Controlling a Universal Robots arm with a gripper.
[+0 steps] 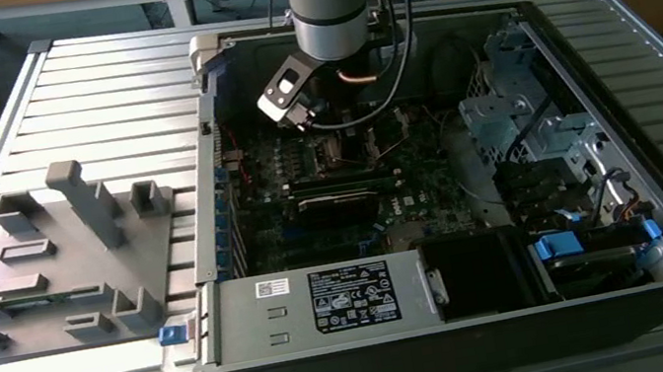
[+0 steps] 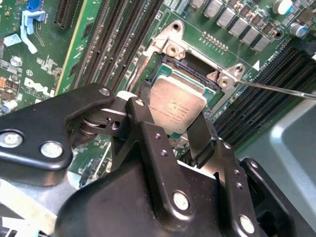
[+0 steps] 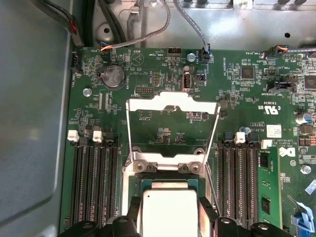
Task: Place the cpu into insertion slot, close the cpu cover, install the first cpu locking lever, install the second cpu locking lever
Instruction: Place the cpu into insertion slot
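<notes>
Gripper [image 2: 173,108] holds cpu [image 2: 178,103] at insertion slot [image 2: 183,70], cpu cover [image 3: 173,102] raised.

In the second wrist view the hand [image 2: 172,123] covers one edge of the cpu [image 2: 177,106] (whether it grips the chip cannot be told), and the insertion slot [image 2: 185,69] lies mostly hidden beneath. The first wrist view's edge cuts the cpu [image 3: 169,210] off.

A grey arm [image 1: 332,16] capped in blue is being flanked by black cables [image 1: 404,25] above the black, silver-screwed gripper [image 2: 173,123].
</notes>
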